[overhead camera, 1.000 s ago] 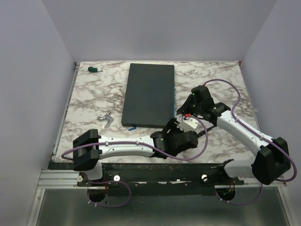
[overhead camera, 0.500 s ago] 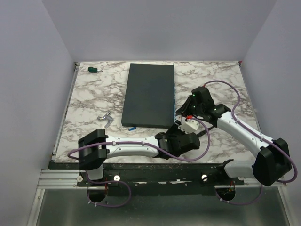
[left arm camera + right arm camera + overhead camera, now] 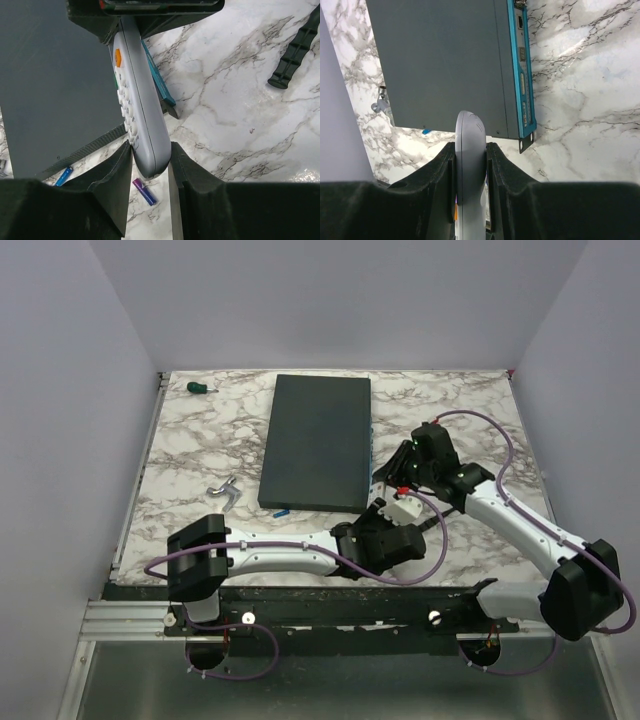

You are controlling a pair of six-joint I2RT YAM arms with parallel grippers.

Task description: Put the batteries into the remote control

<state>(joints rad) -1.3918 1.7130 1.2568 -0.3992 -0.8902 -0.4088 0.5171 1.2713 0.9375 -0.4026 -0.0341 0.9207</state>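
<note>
The white remote control [image 3: 140, 107] hangs on edge above the marble, gripped at both ends. My left gripper [image 3: 151, 152] is shut on its rounded end, both pads touching its sides. At the other end, my right gripper [image 3: 470, 155] is shut on the remote control [image 3: 470, 150]. In the top view the remote control [image 3: 406, 506] lies between my left gripper [image 3: 380, 513] and my right gripper [image 3: 398, 490]. A purple-blue battery [image 3: 144, 191] lies on the table under the remote. A blue battery [image 3: 63, 176] rests by the slab's near edge, seen from above as the blue battery [image 3: 281, 511].
A large dark grey slab [image 3: 318, 440] with a teal edge [image 3: 524, 75] fills the table's middle. A black ribbed tool [image 3: 294, 50] lies to the right. A green-handled screwdriver [image 3: 202, 388] sits far left at the back. A small metal piece [image 3: 224, 490] lies left of the slab.
My left gripper has moved right to the remote and closed on its end. The right gripper kept its grip and shifted slightly.
</note>
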